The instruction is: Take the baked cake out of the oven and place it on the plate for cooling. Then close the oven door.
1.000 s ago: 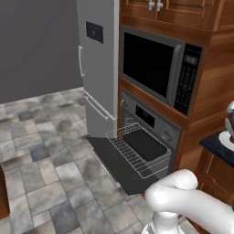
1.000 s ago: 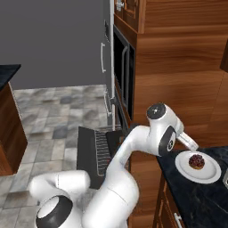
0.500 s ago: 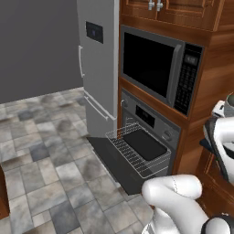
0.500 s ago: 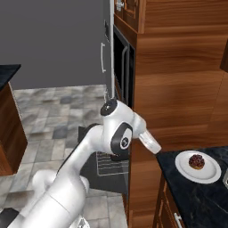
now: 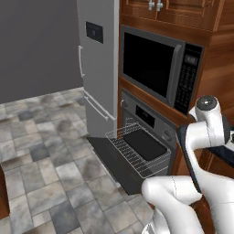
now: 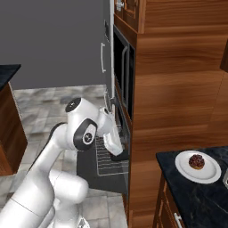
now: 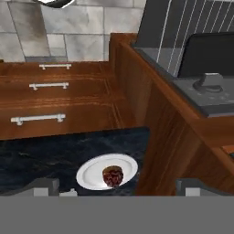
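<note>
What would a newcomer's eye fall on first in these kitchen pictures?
The oven door hangs open, the wire rack pulled out over it with a black tray on it. On the dark counter beside the wooden cabinet, the cake sits on the white plate.

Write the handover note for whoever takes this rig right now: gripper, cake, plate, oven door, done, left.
Gripper: open; nothing seen in it.
Baked cake sits on the plate, on the dark counter right of the oven.
Oven door is down, wire rack pulled out with the black tray on it.
Done: cake plated.
Left: swing the arm to the oven and shut the door.
</note>
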You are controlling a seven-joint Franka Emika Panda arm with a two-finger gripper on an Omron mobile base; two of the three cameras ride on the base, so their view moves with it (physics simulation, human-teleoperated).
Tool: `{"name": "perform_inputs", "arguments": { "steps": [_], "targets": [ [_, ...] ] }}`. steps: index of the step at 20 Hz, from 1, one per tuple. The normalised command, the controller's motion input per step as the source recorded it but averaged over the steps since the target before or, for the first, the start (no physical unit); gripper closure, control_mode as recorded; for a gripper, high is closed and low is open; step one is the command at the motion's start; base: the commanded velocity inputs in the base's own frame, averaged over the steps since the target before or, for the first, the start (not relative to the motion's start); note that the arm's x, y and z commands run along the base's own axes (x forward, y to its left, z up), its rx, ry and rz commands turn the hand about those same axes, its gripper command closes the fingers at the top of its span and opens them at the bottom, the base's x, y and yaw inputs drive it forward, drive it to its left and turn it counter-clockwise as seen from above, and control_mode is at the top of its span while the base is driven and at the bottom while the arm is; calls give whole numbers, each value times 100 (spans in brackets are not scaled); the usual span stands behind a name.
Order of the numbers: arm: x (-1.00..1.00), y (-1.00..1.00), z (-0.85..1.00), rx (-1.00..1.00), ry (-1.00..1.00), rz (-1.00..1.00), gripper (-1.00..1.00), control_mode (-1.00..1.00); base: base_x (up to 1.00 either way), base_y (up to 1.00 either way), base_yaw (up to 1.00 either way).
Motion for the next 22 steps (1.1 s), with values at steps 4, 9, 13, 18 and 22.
{"name": "perform_inputs", "arguments": {
  "steps": [4, 9, 13, 18, 22],
  "targets": [
    [0, 81, 0, 22, -6, -22, -100, -100, 0, 0, 0],
    [2, 87, -1, 22, -10, -27, -100, -100, 0, 0, 0],
    [14, 88, -14, 23, -14, -30, -100, -100, 0, 0, 0],
    [30, 78, -27, 24, -14, -36, -100, -100, 0, 0, 0],
    [36, 59, -27, 26, -13, -40, -100, -100, 0, 0, 0]
  ]
}}
